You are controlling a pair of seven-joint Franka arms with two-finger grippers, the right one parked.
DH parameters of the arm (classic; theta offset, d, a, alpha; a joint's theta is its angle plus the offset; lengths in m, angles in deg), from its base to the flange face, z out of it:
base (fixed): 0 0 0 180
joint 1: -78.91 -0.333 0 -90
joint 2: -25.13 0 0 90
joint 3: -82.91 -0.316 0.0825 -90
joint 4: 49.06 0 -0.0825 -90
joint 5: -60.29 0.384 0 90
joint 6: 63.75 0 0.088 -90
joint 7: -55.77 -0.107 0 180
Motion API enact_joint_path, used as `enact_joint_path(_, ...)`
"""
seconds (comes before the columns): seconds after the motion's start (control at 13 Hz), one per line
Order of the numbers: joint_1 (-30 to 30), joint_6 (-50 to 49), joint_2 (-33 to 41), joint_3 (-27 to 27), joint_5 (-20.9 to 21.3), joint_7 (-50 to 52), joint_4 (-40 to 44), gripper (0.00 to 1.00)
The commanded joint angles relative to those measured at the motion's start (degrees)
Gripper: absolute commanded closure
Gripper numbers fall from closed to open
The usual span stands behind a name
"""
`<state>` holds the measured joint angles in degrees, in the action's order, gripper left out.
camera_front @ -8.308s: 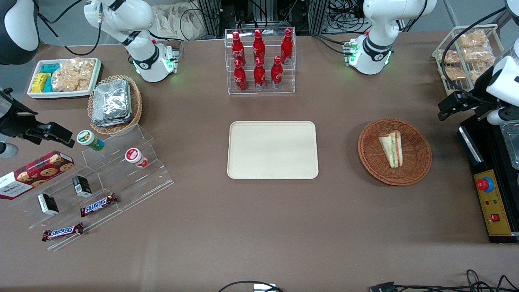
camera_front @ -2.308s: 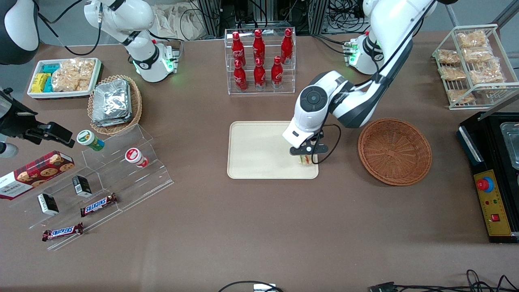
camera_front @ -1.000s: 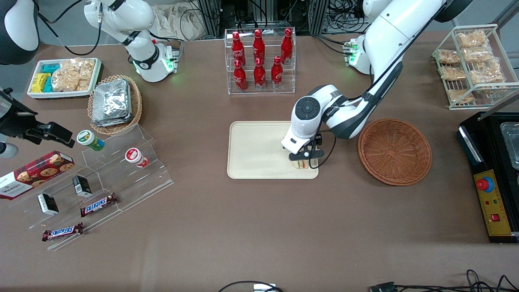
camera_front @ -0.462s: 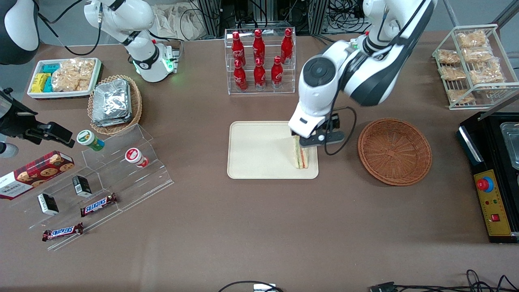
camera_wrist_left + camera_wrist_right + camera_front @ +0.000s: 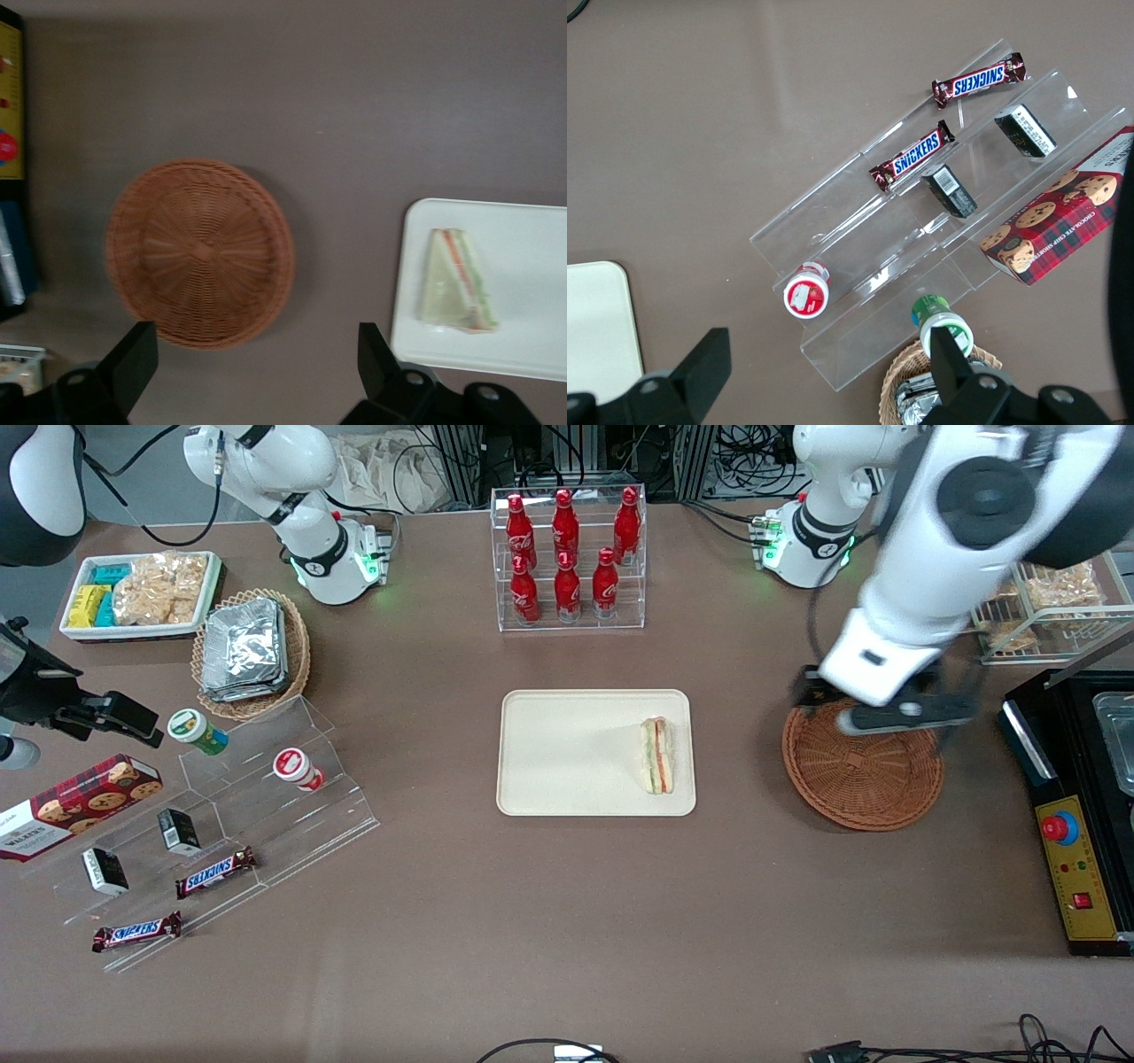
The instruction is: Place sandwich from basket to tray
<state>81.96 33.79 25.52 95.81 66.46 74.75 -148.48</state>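
sandwich (image 5: 657,755) on tray (image 5: 567,753), gripper (image 5: 873,713) apart, open

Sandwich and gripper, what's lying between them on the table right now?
Only the tray's rim and bare brown tablecloth, per the front view. The sandwich lies on the tray; the open gripper hangs above the basket.

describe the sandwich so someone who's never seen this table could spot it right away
Find the cream tray mid-table, nearer the front camera than the red bottles. The sandwich lies on its edge toward the basket, the only layered white wedge. The open claw hangs above the basket.
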Motion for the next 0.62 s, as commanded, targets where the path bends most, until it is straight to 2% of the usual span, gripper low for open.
enact_joint_path(0.0,0.5,-2.9,5.5,-8.2,-3.9,-6.1,-3.4,0.0)
enact_joint_path(0.15,0.5,-4.5,5.9,-11.9,-4.1,-7.5,-2.2,0.0)
enact_joint_path(0.54,0.4,-4.6,4.7,-12.4,-4.3,-7.6,1.6,0.0)
